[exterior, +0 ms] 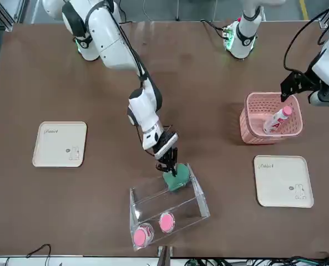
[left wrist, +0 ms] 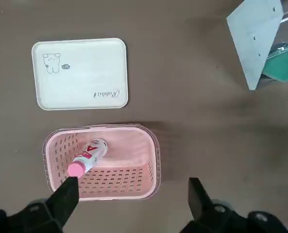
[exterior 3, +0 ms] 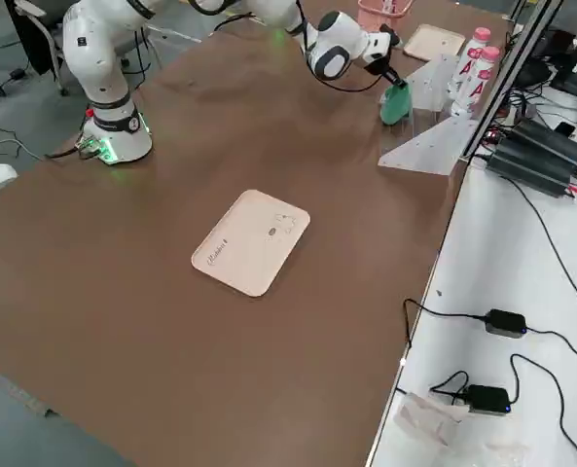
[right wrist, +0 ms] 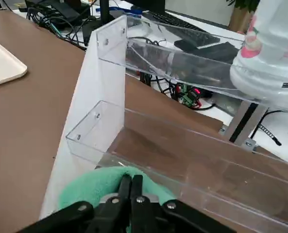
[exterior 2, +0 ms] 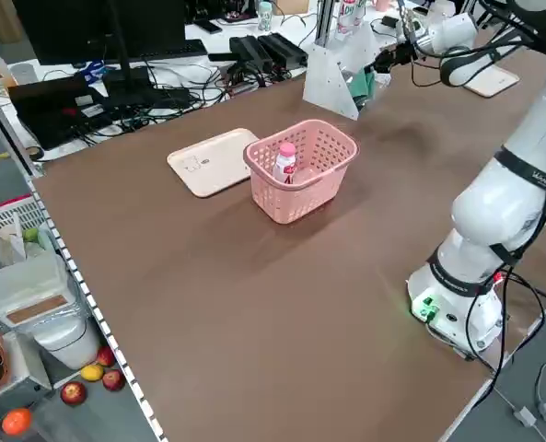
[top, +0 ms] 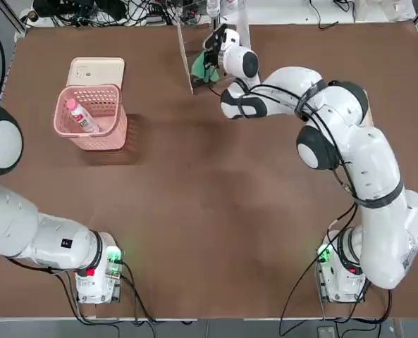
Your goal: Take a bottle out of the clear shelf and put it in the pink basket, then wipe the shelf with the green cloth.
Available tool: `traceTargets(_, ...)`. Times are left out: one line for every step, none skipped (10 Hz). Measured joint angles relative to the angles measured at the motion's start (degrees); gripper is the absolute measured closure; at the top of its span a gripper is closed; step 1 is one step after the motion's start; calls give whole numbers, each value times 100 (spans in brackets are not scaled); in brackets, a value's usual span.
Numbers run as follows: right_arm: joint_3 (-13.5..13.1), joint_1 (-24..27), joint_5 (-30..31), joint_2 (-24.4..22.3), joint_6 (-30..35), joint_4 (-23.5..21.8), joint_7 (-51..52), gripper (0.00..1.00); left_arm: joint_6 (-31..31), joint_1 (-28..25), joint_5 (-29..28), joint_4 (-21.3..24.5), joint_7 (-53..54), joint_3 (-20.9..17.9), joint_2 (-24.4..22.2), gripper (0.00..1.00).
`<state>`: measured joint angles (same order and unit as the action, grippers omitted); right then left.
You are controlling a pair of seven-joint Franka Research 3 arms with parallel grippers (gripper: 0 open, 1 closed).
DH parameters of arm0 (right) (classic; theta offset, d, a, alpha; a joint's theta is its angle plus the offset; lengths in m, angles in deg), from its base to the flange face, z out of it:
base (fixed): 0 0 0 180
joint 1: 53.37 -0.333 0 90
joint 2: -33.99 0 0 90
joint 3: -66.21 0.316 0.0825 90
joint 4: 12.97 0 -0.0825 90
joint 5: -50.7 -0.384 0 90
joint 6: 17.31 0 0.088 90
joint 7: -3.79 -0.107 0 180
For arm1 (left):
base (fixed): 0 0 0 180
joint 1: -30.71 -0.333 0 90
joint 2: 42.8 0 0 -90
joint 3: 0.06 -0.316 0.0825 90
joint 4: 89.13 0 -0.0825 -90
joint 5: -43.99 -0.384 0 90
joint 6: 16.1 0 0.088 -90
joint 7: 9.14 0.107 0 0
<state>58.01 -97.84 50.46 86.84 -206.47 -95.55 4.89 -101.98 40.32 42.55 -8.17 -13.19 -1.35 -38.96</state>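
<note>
My right gripper (exterior: 172, 168) is shut on the green cloth (exterior: 176, 181) and holds it at the open lower tier of the clear shelf (exterior: 153, 206) at the table's far edge. In the right wrist view the cloth (right wrist: 88, 190) bunches around the shut fingertips (right wrist: 130, 187) against the shelf's bottom step (right wrist: 105, 104). Two pink-capped bottles (exterior: 166, 221) stand in the shelf. Another bottle (top: 80, 116) lies inside the pink basket (top: 121, 116) at the left. My left gripper (left wrist: 134, 199) hangs open above the basket (left wrist: 152, 145), holding nothing.
A cream tray (top: 96, 70) lies just behind the basket. A second cream tray (exterior: 60, 144) lies on my right side of the table. Cables and power bricks (exterior 3: 507, 321) sit on the white bench beyond the far edge.
</note>
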Motion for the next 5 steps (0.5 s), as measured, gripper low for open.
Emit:
traceTargets(-38,116,162,-2,4,-30,158,98,0,0,0,0,0,0,0,0)
traceTargets(-49,284,310,-6,4,-62,348,98,0,0,0,0,0,0,0,0)
traceTargets(-52,440,450,-7,4,-88,514,98,0,2,0,0,0,2,0,0)
traceTargets(-57,567,592,-13,4,-95,621,98,0,9,0,0,4,22,0,0)
traceTargets(-63,688,791,-49,6,-102,662,98,0,16,0,0,3,66,0,0)
